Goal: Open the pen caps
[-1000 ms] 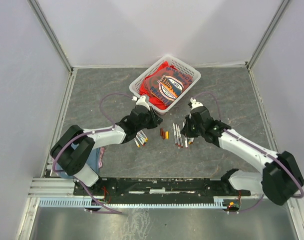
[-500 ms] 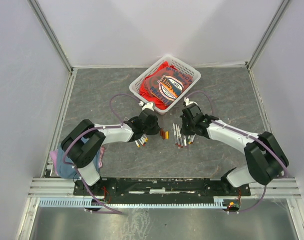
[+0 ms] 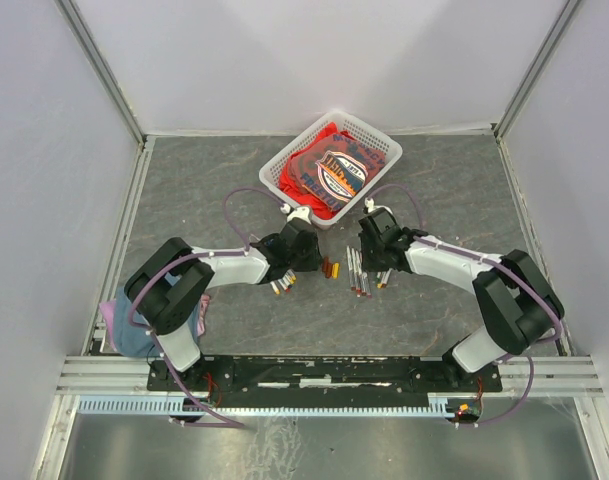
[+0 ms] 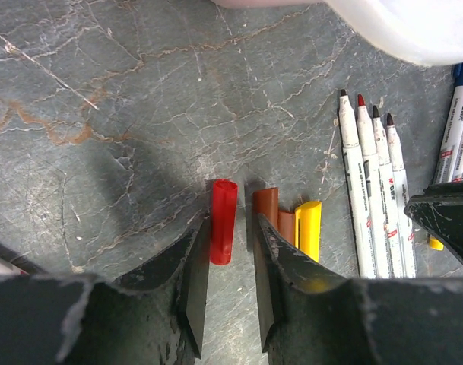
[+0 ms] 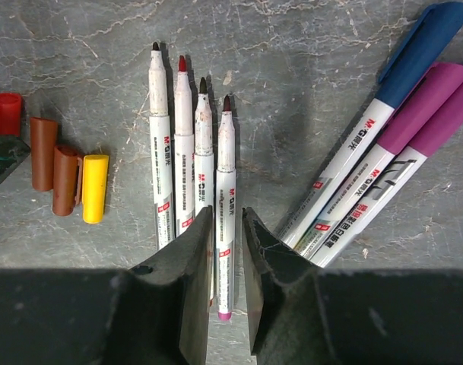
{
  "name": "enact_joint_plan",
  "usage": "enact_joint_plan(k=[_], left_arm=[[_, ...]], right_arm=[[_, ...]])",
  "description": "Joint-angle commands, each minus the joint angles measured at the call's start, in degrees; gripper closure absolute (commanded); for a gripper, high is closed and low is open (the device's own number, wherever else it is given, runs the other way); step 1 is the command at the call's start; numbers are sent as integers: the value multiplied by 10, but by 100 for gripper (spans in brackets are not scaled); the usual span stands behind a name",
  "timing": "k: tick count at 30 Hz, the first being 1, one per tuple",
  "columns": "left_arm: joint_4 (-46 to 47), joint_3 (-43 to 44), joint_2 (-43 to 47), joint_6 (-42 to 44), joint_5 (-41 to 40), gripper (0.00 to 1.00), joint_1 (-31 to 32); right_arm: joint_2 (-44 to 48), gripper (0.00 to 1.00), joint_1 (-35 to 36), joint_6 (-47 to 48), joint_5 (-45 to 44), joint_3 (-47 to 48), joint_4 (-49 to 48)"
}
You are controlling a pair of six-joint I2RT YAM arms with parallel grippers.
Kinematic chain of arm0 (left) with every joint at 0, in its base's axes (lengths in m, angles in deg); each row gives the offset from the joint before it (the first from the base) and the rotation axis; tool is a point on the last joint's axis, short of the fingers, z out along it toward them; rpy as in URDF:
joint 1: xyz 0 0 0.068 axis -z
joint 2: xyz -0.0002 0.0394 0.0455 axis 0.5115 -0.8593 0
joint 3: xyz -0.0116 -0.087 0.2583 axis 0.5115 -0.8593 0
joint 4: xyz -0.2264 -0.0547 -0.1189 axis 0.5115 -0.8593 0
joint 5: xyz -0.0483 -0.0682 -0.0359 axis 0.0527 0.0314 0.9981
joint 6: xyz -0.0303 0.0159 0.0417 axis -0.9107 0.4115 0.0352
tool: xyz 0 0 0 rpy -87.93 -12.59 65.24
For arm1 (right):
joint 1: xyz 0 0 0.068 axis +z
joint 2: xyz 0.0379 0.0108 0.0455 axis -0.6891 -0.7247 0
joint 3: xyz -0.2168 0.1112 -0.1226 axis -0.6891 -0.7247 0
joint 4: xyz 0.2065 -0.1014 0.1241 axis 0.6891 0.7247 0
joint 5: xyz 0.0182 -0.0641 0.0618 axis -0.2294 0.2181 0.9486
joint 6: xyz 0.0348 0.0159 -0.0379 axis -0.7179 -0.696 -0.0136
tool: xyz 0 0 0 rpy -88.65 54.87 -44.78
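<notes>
From above, your left gripper (image 3: 314, 259) and right gripper (image 3: 368, 262) both sit low over the middle of the grey table (image 3: 184, 190), just in front of the white basket (image 3: 284, 160). The loose pen caps (image 3: 329, 267) lie in a short row between them, with the uncapped pens (image 3: 357, 272) just to the right. In this view you cannot tell how far either pair of jaws is parted. Through the left wrist camera, your left gripper (image 4: 231, 228) has its jaws a little apart with the red cap (image 4: 223, 217) lying flat on the table between the fingertips. It lies close against the left finger, with a clear gap to the right one, so nothing is pinched. Two brown caps (image 4: 266, 207) and a yellow cap (image 4: 308, 226) lie side by side just right of that finger, and four uncapped white pens (image 4: 372, 198) beyond them. Through the right wrist camera, your right gripper (image 5: 228, 220) has its jaws narrowly parted astride the rightmost uncapped pen (image 5: 226, 182). Whether they touch it you cannot tell. The red cap (image 5: 4, 112), brown caps (image 5: 42, 152) and yellow cap (image 5: 94, 187) lie to the left. Three capped pens (image 5: 402, 122), one blue and two purple, fan out to the right.
</notes>
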Motion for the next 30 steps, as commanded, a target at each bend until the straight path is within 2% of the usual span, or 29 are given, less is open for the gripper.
enact_joint_plan(k=[1,10,18,30], left_arm=[[10,18,0,17,-10,64,5],[8,19,19,15,-13,63,6],[1,25,45,13,-18,60,7],[2,20,81,14,-27,54,9]], right_arm=[[-5,72,-1,2,-13,25,-20],[58,72,0,-5,-43,23,11],[102,67,-11,-58,-129,19,82],[74,66,-63,-94,-131,2,92]])
